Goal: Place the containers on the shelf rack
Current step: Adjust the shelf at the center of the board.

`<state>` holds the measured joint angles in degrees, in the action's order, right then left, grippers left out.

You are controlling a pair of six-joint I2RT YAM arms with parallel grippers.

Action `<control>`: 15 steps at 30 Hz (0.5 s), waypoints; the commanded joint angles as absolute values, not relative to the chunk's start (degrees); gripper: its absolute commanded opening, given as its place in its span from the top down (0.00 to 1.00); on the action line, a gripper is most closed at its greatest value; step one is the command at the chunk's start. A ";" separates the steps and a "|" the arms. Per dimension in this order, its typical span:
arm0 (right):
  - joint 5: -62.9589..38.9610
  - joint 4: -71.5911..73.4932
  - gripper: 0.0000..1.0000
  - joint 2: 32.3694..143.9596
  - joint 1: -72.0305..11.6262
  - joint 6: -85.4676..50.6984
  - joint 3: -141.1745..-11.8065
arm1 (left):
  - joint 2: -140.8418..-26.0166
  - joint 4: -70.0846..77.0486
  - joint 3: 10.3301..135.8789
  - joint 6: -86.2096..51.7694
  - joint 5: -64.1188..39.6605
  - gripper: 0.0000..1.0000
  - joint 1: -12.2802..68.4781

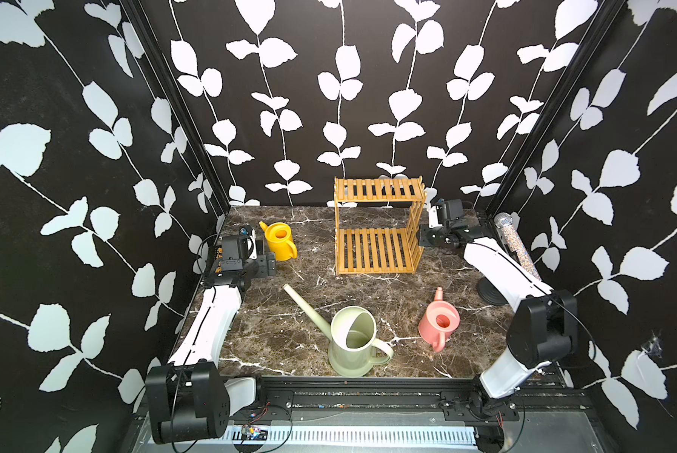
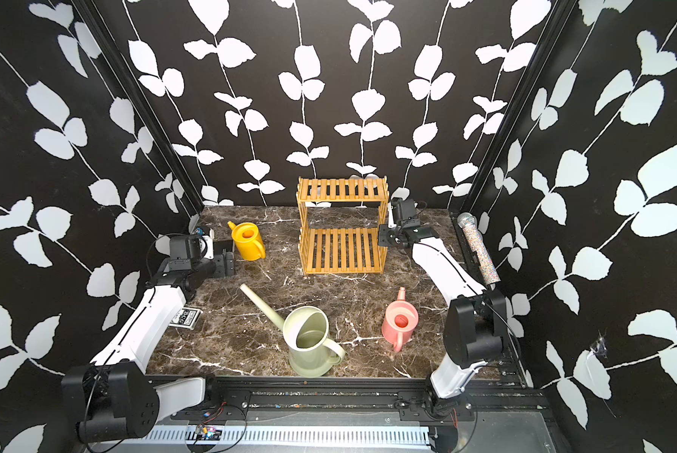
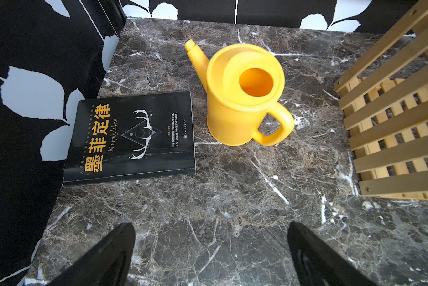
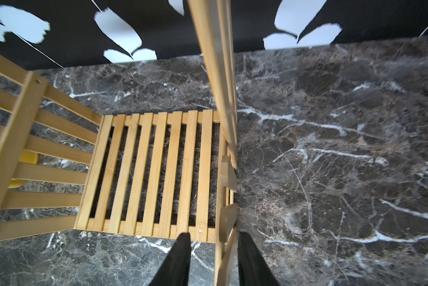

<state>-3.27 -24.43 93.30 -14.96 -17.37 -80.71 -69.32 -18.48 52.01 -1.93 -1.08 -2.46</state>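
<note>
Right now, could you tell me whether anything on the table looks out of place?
Only one thing: the right claw straddles the side panel of the rack, jaws apart, not near any can. The rack stands upright and empty. The yellow can, green can and pink can stand upright on the table; nothing is spilled.

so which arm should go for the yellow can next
Left, probably. The left gripper hangs open just short of the yellow can, facing it directly. The right gripper is on the far side of the shelf rack, jaws astride its side panel, with the rack between it and that can.
</note>
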 commanded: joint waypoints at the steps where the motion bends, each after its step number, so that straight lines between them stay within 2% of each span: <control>1: -2.25 -24.68 0.63 87.69 -15.03 -15.86 -79.95 | -67.91 -17.62 51.30 -1.84 -1.32 0.02 -2.99; 10: -6.59 -28.04 0.50 76.83 -15.12 -11.78 -75.65 | -67.41 -18.28 52.84 1.31 0.85 0.01 -2.99; 13: -8.21 -28.64 0.43 73.18 -15.28 -10.94 -72.81 | -67.46 -18.89 53.93 2.75 1.46 0.02 -2.99; 15: -9.47 -28.67 0.35 71.27 -15.36 -10.57 -71.34 | -67.66 -19.97 55.28 3.90 1.57 0.01 -3.00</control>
<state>-7.14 -27.64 73.52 -15.00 -12.36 -73.23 -69.30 -18.98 52.66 1.28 0.62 -2.48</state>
